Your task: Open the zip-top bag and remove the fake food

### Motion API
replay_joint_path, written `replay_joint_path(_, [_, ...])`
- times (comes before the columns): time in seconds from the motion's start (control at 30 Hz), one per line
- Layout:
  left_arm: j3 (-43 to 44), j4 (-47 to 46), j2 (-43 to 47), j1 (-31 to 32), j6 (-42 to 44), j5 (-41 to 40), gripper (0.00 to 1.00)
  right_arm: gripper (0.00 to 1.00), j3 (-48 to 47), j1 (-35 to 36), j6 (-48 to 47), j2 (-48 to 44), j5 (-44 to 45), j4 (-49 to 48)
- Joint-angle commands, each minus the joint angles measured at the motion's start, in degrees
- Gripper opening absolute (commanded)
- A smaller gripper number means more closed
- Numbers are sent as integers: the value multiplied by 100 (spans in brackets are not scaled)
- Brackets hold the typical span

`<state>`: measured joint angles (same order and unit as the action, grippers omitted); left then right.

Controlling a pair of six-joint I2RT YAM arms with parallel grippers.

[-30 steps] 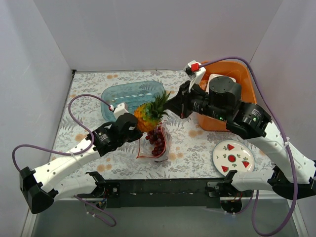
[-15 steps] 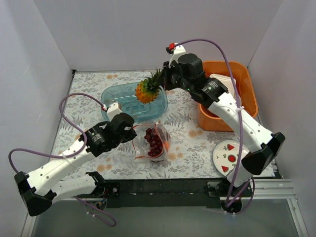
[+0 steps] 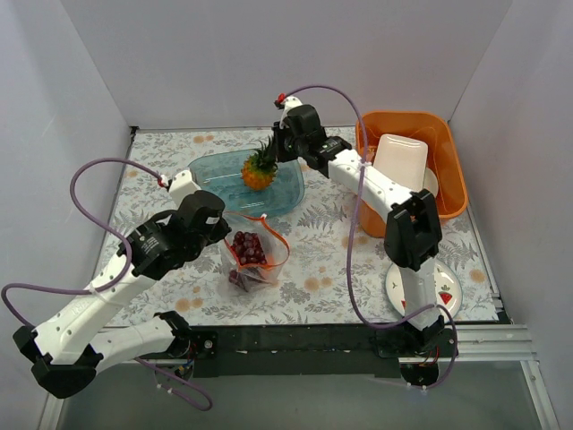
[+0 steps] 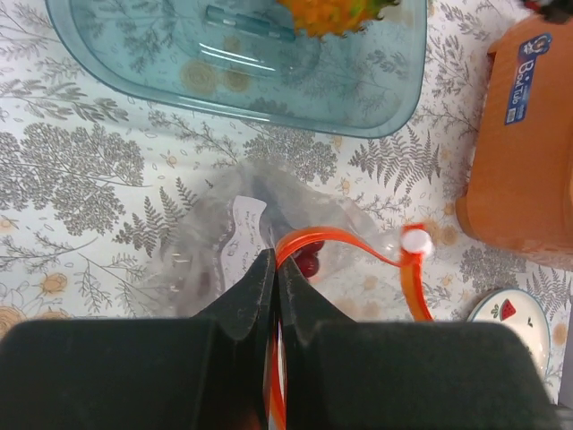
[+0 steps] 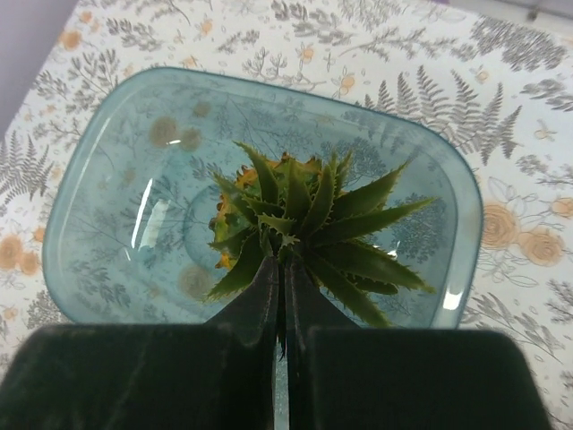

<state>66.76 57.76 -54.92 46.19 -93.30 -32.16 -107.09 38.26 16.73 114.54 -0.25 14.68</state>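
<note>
The clear zip-top bag [image 3: 251, 255] with its orange-red zip strip [image 4: 354, 242] hangs open above the floral cloth, dark purple grapes [image 3: 247, 246] inside. My left gripper [image 3: 226, 235] is shut on the bag's zip edge, seen between its jaws in the left wrist view [image 4: 277, 262]. My right gripper [image 3: 271, 150] is shut on the green leaves of the orange-yellow pineapple [image 3: 260, 171] and holds it over the teal tray [image 3: 211, 170]. From the right wrist the leaves [image 5: 309, 210] fan out round the gripper [image 5: 283, 253] above the tray [image 5: 116, 233].
An orange bin [image 3: 452, 175] with a white container [image 3: 399, 161] stands at the back right; its side shows in the left wrist view [image 4: 528, 143]. A watermelon-printed plate [image 3: 440, 288] lies at the front right.
My right arm has carried the pineapple from the bag back and left, to over the teal tray. My left gripper has pulled the bag slightly left and up.
</note>
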Motion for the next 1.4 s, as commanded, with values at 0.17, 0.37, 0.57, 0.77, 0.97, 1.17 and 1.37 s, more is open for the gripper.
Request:
replay_joint_path(0.17, [619,60,-10,-102,479,-651,0,1,-814,24,339,956,-432,-211])
replay_joint_path(0.37, [224,-334,-125,-111,514,-248,0,25,-735,24,296,921,-397,-97])
replay_joint_path(0.57, [83,-607,-195,-111,576,69,0,49,-673,24,190,614,-186,105])
replay_joint_path(0.77, [-67,-801,-230,-111,576,360,0,60,-664,24,155,350,-37,299])
replay_joint_path(0.97, [-198,-941,-239,-111,576,606,0,66,-603,24,146,16,155,430])
replay_joint_path(1.17, [-330,-1100,-256,-111,567,860,0,69,-471,15,76,-291,289,510])
replay_joint_path(1.37, [-418,-1293,-397,-111,593,1027,0,71,-85,24,14,-730,421,457])
